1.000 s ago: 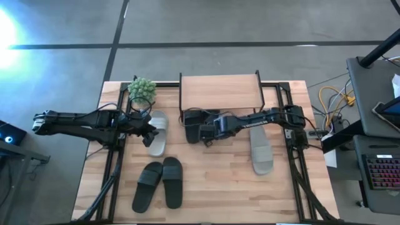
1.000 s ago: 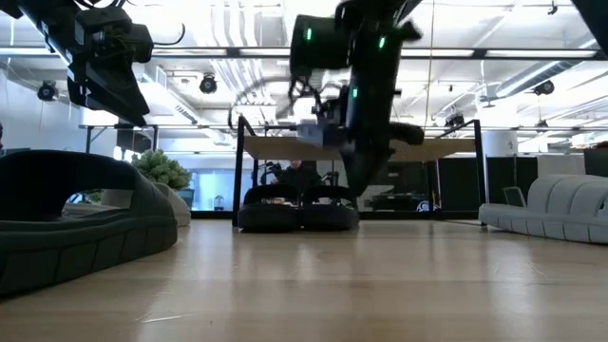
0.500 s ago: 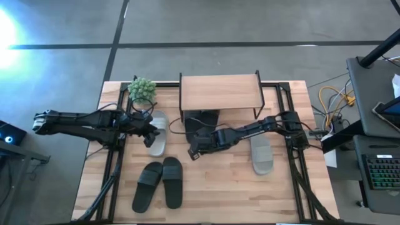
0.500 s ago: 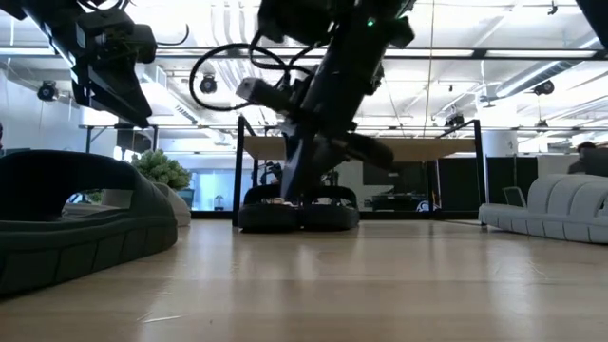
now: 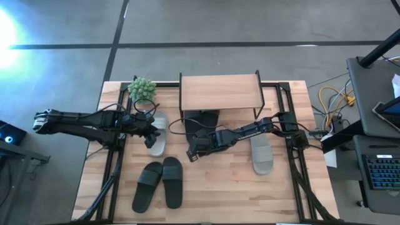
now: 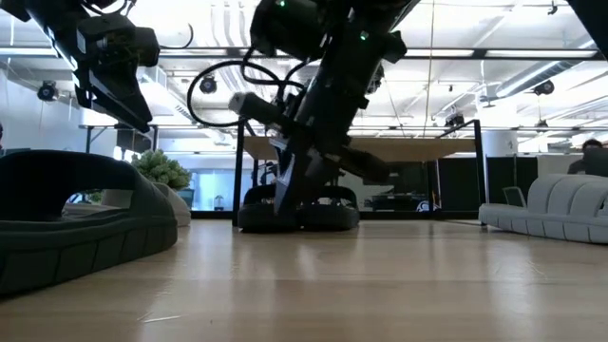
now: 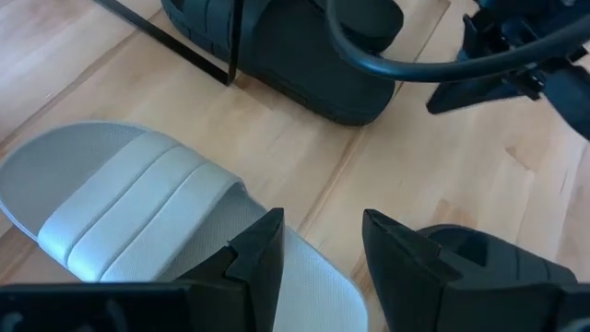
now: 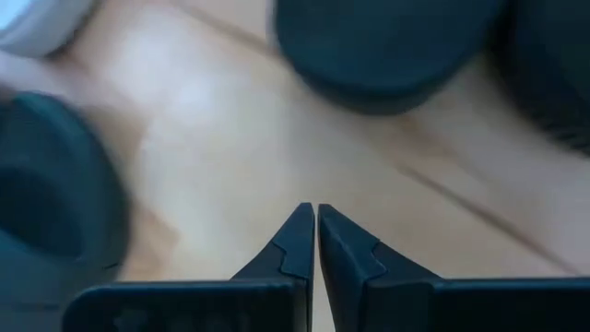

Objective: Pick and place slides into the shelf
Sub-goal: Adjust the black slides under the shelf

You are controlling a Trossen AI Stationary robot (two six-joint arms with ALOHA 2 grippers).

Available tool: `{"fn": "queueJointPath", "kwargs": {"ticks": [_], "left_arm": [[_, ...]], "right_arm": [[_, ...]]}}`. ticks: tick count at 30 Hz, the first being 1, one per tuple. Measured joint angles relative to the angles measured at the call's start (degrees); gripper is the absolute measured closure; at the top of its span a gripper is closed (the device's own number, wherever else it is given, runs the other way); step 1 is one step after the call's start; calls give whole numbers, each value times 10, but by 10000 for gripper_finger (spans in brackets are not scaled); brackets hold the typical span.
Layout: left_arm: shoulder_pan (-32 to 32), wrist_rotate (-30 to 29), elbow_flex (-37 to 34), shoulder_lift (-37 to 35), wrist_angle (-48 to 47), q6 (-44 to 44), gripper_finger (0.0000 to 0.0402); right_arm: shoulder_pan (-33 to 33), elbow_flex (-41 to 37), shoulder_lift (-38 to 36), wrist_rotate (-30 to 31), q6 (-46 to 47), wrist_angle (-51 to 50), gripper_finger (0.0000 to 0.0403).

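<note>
The shelf (image 5: 219, 91) stands at the table's far middle, with two black slides (image 5: 202, 118) side by side on the table under its board. A light grey slide (image 5: 157, 132) lies to the left of the shelf. My left gripper (image 7: 318, 247) hovers open over that slide's inner edge (image 7: 138, 217). My right gripper (image 5: 190, 154) is shut and points steeply down at bare wood in front of the shelf, nothing between its fingers (image 8: 316, 231). Two more black slides (image 5: 157, 183) lie near the front left. Another light grey slide (image 5: 261, 152) lies to the right.
A green plant (image 5: 142, 89) stands at the far left corner, beside the shelf. Black frame rails (image 5: 112, 165) run along both sides of the table. Bare wood lies between the front black pair and the right grey slide.
My right gripper has drawn back from the black slides under the shelf, toward the table's near edge and a little left. It has sunk, tipped more steeply down and stayed shut. The slides have kept their places.
</note>
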Motion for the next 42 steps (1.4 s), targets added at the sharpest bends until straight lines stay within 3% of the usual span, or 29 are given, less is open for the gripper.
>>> {"fn": "queueJointPath", "kwargs": {"ticks": [9, 26, 42], "left_arm": [[0, 0, 1, 0, 3, -1, 268], [0, 2, 4, 1, 16, -3, 268], [0, 1, 1, 3, 29, -4, 268]], "right_arm": [[-1, 0, 23, -10, 0, 72, 392], [-10, 0, 29, 32, -36, 58, 392], [-107, -2, 29, 64, -129, 68, 392]]}}
